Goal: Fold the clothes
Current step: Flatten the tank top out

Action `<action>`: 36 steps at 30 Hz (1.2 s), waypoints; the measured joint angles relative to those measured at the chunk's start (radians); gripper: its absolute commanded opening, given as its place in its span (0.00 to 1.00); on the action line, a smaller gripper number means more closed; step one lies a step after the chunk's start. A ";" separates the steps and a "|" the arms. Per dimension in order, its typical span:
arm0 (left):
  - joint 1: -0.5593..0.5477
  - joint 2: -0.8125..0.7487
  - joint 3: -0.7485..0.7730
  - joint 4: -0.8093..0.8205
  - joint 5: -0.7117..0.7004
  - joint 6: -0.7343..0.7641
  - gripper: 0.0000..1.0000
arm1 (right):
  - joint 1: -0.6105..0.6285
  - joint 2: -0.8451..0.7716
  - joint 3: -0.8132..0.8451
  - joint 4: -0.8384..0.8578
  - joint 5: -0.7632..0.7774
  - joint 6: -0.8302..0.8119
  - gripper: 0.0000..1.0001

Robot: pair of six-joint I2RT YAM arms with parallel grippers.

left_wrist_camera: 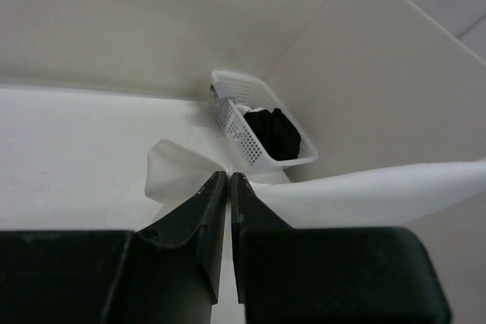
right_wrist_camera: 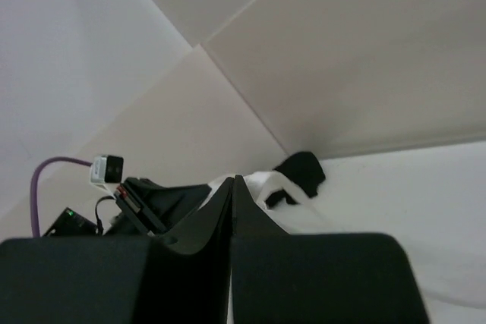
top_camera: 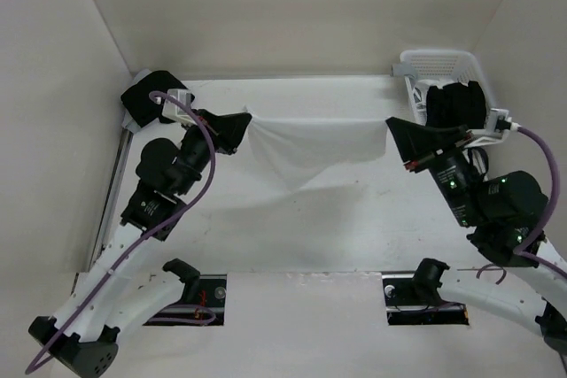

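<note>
The white camisole hangs stretched in the air between my two grippers over the far half of the table, its lower edge sagging to a point. My left gripper is shut on its left corner; in the left wrist view the jaws pinch the white cloth at my left gripper's tips. My right gripper is shut on the right corner; in the right wrist view the cloth shows just behind my right gripper's tips.
A white lattice basket with black garments stands at the far right corner, seen also as the basket in the left wrist view. Another black garment lies at the far left corner. White walls enclose the table.
</note>
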 measured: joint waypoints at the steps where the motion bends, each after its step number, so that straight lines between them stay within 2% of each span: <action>1: 0.011 -0.005 -0.019 -0.001 0.006 -0.005 0.04 | 0.040 0.008 -0.005 -0.017 0.035 -0.012 0.02; 4: 0.058 0.037 -0.081 0.010 0.027 -0.021 0.04 | 0.093 0.055 -0.032 -0.042 0.107 -0.034 0.02; 6: 0.095 0.105 -0.116 0.031 0.039 -0.030 0.04 | 0.064 0.114 -0.059 -0.039 0.115 -0.036 0.02; 9: 0.164 0.277 -0.143 0.085 0.047 -0.053 0.03 | -0.057 0.251 -0.113 0.009 0.052 -0.025 0.01; 13: 0.259 0.554 -0.129 0.165 0.043 -0.090 0.03 | -0.282 0.575 -0.108 0.111 -0.097 0.011 0.00; 16: 0.319 0.805 0.016 0.179 0.037 -0.105 0.04 | -0.414 0.898 0.036 0.127 -0.185 0.038 0.00; 18: 0.346 0.964 0.171 0.174 0.032 -0.110 0.07 | -0.472 1.097 0.192 0.113 -0.227 0.057 0.00; 19: 0.357 1.029 0.251 0.163 0.029 -0.111 0.14 | -0.494 1.182 0.275 0.103 -0.245 0.065 0.06; 21: 0.372 1.113 0.376 0.150 0.024 -0.105 0.30 | -0.527 1.291 0.396 0.083 -0.265 0.082 0.26; 22: 0.377 1.133 0.419 0.145 0.020 -0.101 0.34 | -0.540 1.315 0.430 0.075 -0.271 0.088 0.35; 23: 0.380 1.139 0.442 0.143 0.014 -0.095 0.38 | -0.550 1.320 0.441 0.069 -0.274 0.093 0.40; 26: 0.377 1.099 0.421 0.156 -0.016 -0.082 0.41 | -0.562 1.264 0.389 0.085 -0.277 0.099 0.43; 27: 0.371 1.066 0.380 0.166 -0.035 -0.081 0.40 | -0.561 1.224 0.339 0.104 -0.277 0.104 0.38; 30: 0.338 0.912 0.173 0.184 -0.118 -0.079 0.32 | -0.540 1.065 0.111 0.185 -0.281 0.133 0.05; 31: 0.318 0.856 0.098 0.185 -0.148 -0.082 0.27 | -0.531 1.023 0.043 0.209 -0.283 0.146 0.00; 34: 0.244 0.714 -0.108 0.185 -0.229 -0.082 0.17 | -0.500 0.931 -0.152 0.285 -0.304 0.196 0.00; 36: 0.195 0.655 -0.218 0.175 -0.265 -0.082 0.16 | -0.482 0.903 -0.248 0.306 -0.323 0.217 0.03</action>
